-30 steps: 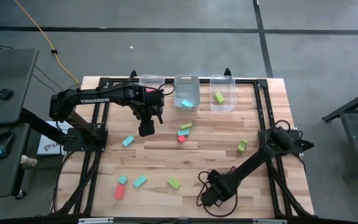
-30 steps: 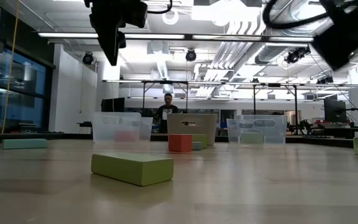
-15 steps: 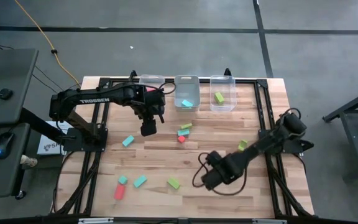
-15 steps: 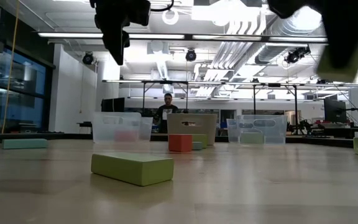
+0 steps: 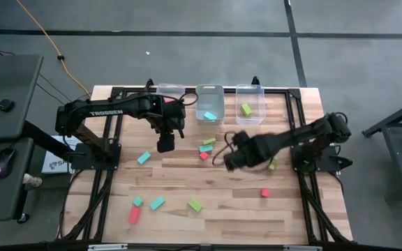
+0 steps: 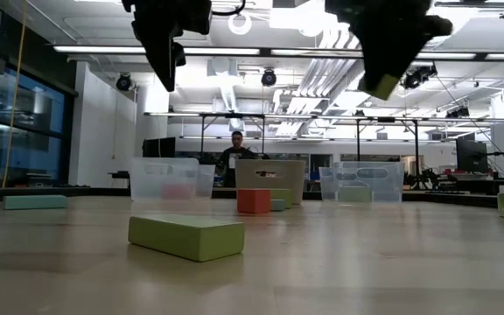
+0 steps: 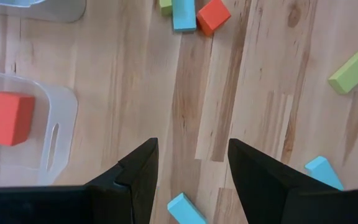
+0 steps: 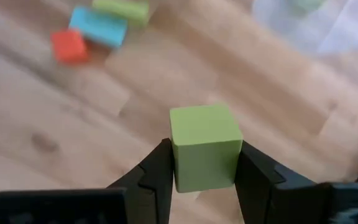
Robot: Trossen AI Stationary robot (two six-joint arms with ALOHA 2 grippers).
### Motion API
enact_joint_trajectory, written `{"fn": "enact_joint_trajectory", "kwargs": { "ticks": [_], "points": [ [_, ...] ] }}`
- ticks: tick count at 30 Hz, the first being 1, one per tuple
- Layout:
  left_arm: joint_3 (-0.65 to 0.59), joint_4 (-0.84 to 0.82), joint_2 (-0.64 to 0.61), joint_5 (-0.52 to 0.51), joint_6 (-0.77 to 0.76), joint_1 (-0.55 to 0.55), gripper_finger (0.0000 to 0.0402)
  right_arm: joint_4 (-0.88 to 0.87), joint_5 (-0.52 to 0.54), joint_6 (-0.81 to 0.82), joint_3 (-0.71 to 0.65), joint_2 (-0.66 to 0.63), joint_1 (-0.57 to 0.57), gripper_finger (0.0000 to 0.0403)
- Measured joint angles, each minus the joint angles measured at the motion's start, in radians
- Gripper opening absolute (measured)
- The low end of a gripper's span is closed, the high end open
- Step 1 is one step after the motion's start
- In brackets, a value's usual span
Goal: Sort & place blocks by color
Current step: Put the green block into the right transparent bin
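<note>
Right hand (image 5: 230, 159) has swung from the tabletop's near edge up toward the bins since the earlier frame, carrying a green cube (image 8: 204, 147); a small red block (image 5: 264, 193) now shows where the arm was covering.

Green cube: pinched between the right hand's two fingers (image 8: 155, 171), lifted clear of the tabletop (image 5: 299, 209), just beside the red/blue/green cluster (image 5: 205, 148) and short of the right bin (image 5: 250, 104). The low view shows it hanging under the hand (image 6: 385, 85).

Other blocks relative to the middle bin (image 5: 210, 103):
- blue block (image 5: 210, 116) inside it
- green block (image 5: 246, 109) in the right bin next to it
- red block (image 7: 10, 118) in the left bin (image 7: 58, 134), seen in the left wrist view
- loose on the tabletop nearer the front edge: blue block (image 5: 144, 158), green bar (image 5: 195, 205), blue bar (image 5: 157, 203), a red bar (image 5: 133, 215) with a small blue piece (image 5: 137, 201) beside it
- one green block (image 5: 273, 164) partly hidden behind the right arm

Left hand (image 5: 165, 144): fingers spread, nothing between them, hovering above bare tabletop in front of the left bin.

Person (image 6: 236, 155) visible in the room behind the bins, low view.
</note>
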Motion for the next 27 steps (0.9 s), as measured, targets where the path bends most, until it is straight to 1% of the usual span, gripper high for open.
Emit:
{"fn": "enact_joint_trajectory", "kwargs": {
  "ticks": [5, 12, 17, 21, 24, 27],
  "points": [
    [0.000, 0.000, 0.000, 0.000, 0.010, 0.000, 0.0172, -0.004, 0.050, -0.186, 0.000, -0.034, -0.135, 0.0112],
    [0.000, 0.001, 0.000, 0.000, -0.017, 0.000, 0.0172, 0.039, 0.056, -0.525, 0.000, -0.051, -0.367, 0.0112],
    [0.000, 0.001, 0.000, 0.000, -0.061, 0.000, 0.0172, 0.135, 0.024, -0.778, 0.000, -0.051, -0.548, 0.0112],
    [0.000, 0.001, 0.000, 0.000, -0.069, 0.000, 0.0172, 0.227, -0.043, -0.958, 0.000, -0.051, -0.683, 0.0112],
    [0.000, 0.002, 0.000, 0.000, -0.074, 0.000, 0.0172, 0.283, -0.093, -1.058, 0.000, -0.050, -0.775, 0.0112],
    [0.000, 0.004, 0.000, 0.000, -0.099, 0.000, 0.0172, 0.325, -0.119, -1.128, 0.000, -0.048, -0.857, 0.0112]
  ]
}}
